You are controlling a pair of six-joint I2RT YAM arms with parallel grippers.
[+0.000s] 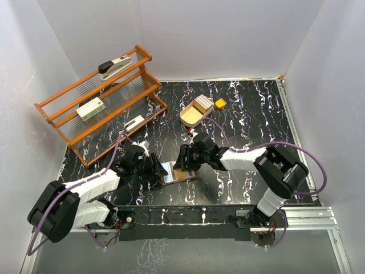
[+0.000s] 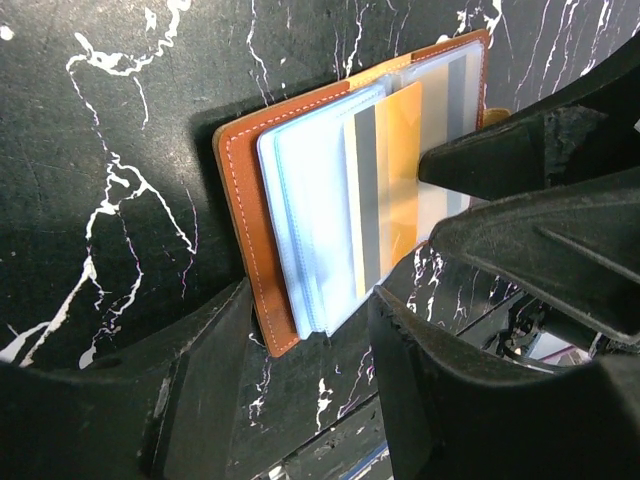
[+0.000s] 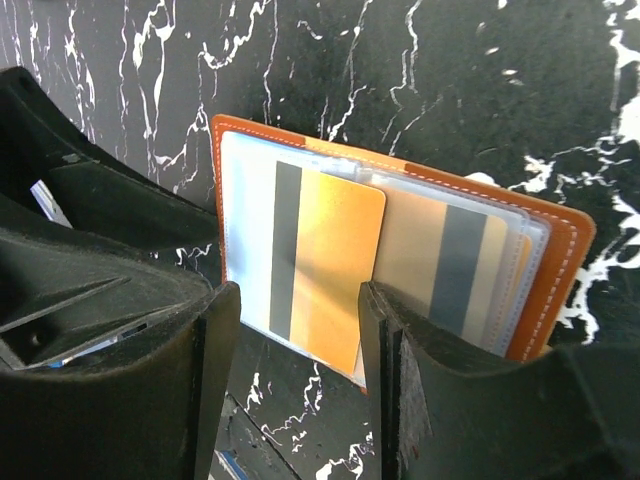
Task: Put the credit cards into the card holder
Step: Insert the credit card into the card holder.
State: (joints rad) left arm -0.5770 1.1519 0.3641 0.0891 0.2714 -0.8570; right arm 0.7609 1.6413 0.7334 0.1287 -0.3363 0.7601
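Far left on the black, white-veined marble table (image 1: 256,114) stands an orange-brown wooden rack (image 1: 140,52) of three stepped shelves. A black and silver stapler (image 1: 114,64) lies on the top shelf. A white-and-green box (image 1: 91,108) sits on the middle one, and a pale flat item (image 1: 134,123) that I cannot make out is on the lowest.

In front of the rack, the left gripper (image 1: 153,166) is low over the table at the left edge of the card holder (image 2: 245,180). Its jaws stand partly apart with nothing between them but the holder's near corner, which they do not clasp.

The card holder is an orange-brown leather bifold with white stitching. It lies open and flat near the front middle of the table, between the two grippers. Clear plastic sleeves fan out inside it. A gold card (image 3: 335,260) with a dark stripe rests on top of the sleeves, and a second card (image 3: 460,260), tan with a dark stripe, sits inside a sleeve on the other half.

The right gripper (image 3: 300,370) comes at the holder from the right. Its jaws are also partly apart, with the gold card's near end in the gap. I cannot tell whether the pads touch its edges.

Behind and to the right lies a tan oval wooden tray (image 1: 183,118) holding pale flat pieces too small to tell apart. A small yellow block (image 1: 220,104) sits just beside its right end.
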